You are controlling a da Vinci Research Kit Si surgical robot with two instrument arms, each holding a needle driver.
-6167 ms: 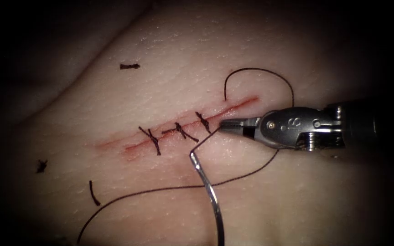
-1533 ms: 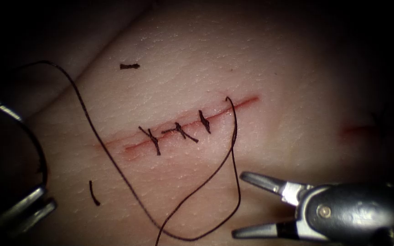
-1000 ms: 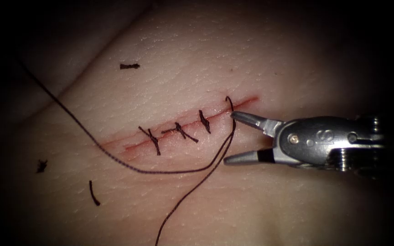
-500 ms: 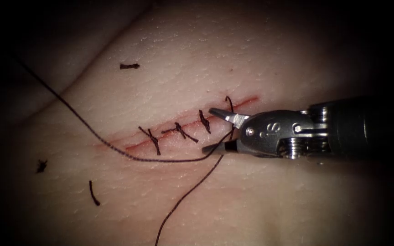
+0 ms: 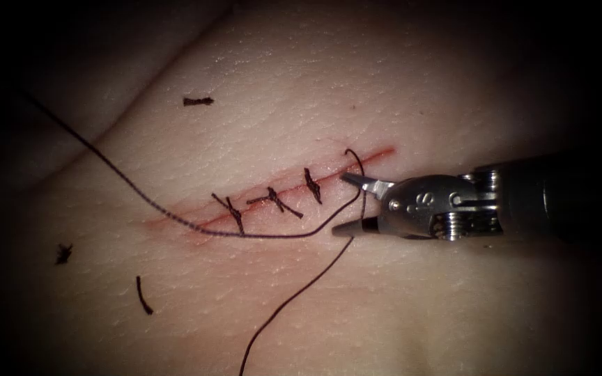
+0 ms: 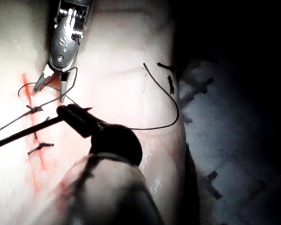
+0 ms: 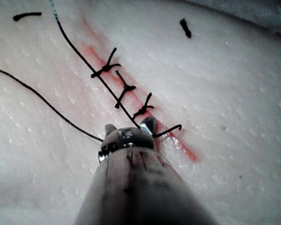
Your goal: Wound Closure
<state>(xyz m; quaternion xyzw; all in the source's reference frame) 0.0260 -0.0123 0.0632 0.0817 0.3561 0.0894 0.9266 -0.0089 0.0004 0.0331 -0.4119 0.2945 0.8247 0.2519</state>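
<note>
Tissue (image 5: 398, 90): pale slab, red cut (image 5: 294, 188) slanting across it. Stitches (image 5: 273, 200): three knotted, crossing the cut.

Thread (image 5: 273, 235): enters the tissue at the cut's right end just past the last stitch; one strand runs left across the cut and off the tissue, one trails down below the cut.

Right tool (image 5: 355, 203): at the cut's right end, jaws wide, holding nothing, the thread between them.

Left tool (image 6: 75, 112): dark, raised well away from the stitches; its jaws' state cannot be told.

Cut ends (image 5: 198, 102): scattered left of the cut.
</note>
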